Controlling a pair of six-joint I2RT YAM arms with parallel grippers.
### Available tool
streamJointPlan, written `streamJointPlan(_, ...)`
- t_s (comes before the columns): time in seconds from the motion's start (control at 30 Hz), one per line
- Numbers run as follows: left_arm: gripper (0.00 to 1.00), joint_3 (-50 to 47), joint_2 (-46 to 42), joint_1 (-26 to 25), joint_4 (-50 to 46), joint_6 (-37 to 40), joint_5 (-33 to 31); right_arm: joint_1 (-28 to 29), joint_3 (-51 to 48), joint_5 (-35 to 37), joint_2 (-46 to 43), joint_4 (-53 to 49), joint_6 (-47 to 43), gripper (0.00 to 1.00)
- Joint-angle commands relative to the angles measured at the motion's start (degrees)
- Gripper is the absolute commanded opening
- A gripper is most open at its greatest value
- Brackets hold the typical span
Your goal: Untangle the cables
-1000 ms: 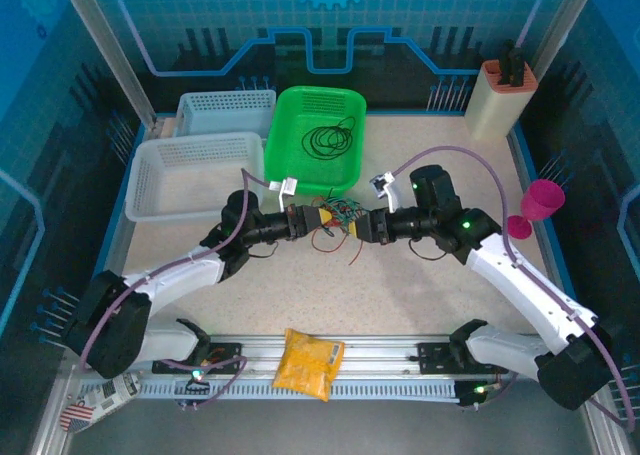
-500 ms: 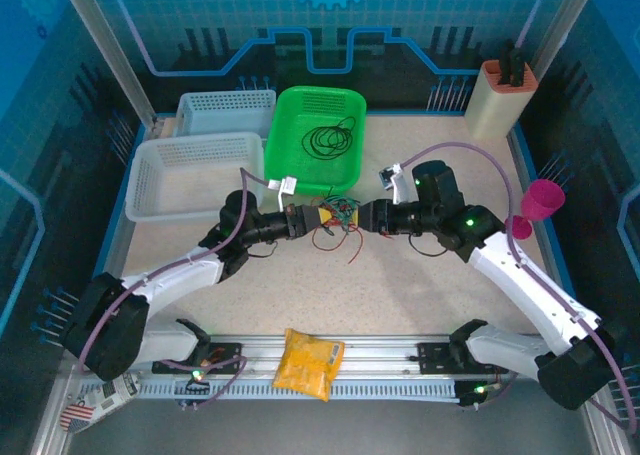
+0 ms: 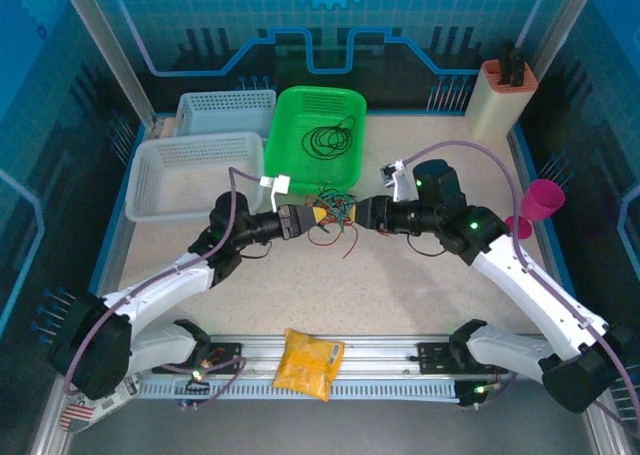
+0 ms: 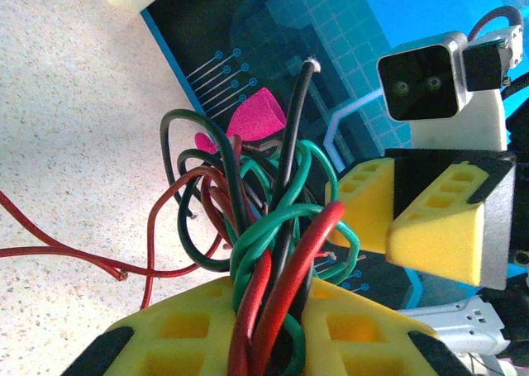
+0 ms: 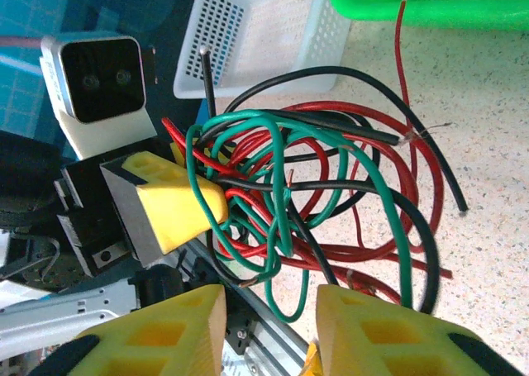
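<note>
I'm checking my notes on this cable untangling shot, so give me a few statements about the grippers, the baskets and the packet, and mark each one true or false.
1. The left gripper is clamped on the cables, a knot of red, green and black strands. True.
2. The right gripper is shut tight on a red strand. False: its jaws stand apart, with a green loop hanging down between them.
3. The green basket has a black coil lying in it. True.
4. The yellow packet lies inside the green basket. False: it lies at the near edge of the table, between the two arm bases.
</note>
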Motion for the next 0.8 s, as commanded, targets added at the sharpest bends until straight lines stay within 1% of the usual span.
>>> streamJointPlan(0.0,0.07,0.56,-3.0,-0.37,-2.01,5.18,-2.33,0.76,1.26,-0.35,-0.9,1.21,3.99,0.36)
streamJointPlan(0.17,0.06,-0.12,-4.95,-0.32,-2.62,7.24,-5.08,1.49,0.91,-1.28,0.23,4.42,10.91,0.36)
streamJointPlan(0.33,0.07,-0.4,-5.35,-0.39,-3.02,8.74,-5.63,2.43,0.47,-1.6,1.3,7.6,18.84,0.36)
streamJointPlan(0.47,0.07,-0.4,-5.34,-0.39,-2.61,8.77,-5.91,3.83,0.7,-0.98,2.2,7.54,20.68,0.35)
streamJointPlan(0.63,0.07,-0.38,-5.42,-0.38,-1.98,8.7,-5.79,4.12,0.22,-0.91,2.8,7.45,22.67,0.33)
streamJointPlan(0.77,0.07,-0.45,-5.62,-0.32,-1.83,8.64,-6.04,4.22,0.79,0.51,2.79,5.54,21.75,0.33)
